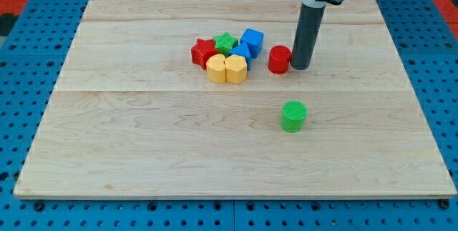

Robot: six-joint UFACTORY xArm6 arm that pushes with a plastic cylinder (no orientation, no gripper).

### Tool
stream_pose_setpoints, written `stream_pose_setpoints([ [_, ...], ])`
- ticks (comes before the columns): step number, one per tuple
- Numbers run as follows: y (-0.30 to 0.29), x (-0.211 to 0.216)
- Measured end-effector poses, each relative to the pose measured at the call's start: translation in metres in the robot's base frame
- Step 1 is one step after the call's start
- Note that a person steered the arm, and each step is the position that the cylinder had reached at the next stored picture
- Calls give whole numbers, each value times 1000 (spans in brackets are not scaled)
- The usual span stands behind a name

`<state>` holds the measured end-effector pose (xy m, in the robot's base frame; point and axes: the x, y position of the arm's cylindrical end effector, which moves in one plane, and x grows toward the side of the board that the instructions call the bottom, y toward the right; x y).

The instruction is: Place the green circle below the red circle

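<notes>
Nearest, the green circle block (293, 116) sits below-right of the red circle block (279, 59), which my gripperless, empty tip (300, 67) touches; I'd nudge green gently leftward.

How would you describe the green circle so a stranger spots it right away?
Start at the wooden board and look right of centre, below the cluster of blocks. The green circle stands alone there, a short cylinder, below the red circle beside my tip; the green star sits in the cluster.

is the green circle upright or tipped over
Upright: the green circle shows its flat round top facing up, standing alone below the red circle.
</notes>
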<state>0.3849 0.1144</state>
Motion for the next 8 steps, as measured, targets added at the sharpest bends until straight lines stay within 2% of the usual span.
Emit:
stream_pose_setpoints([
  [3,-51,2],
  [4,-3,40],
  [5,8,113],
  [6,-32,145],
  [8,-59,186],
])
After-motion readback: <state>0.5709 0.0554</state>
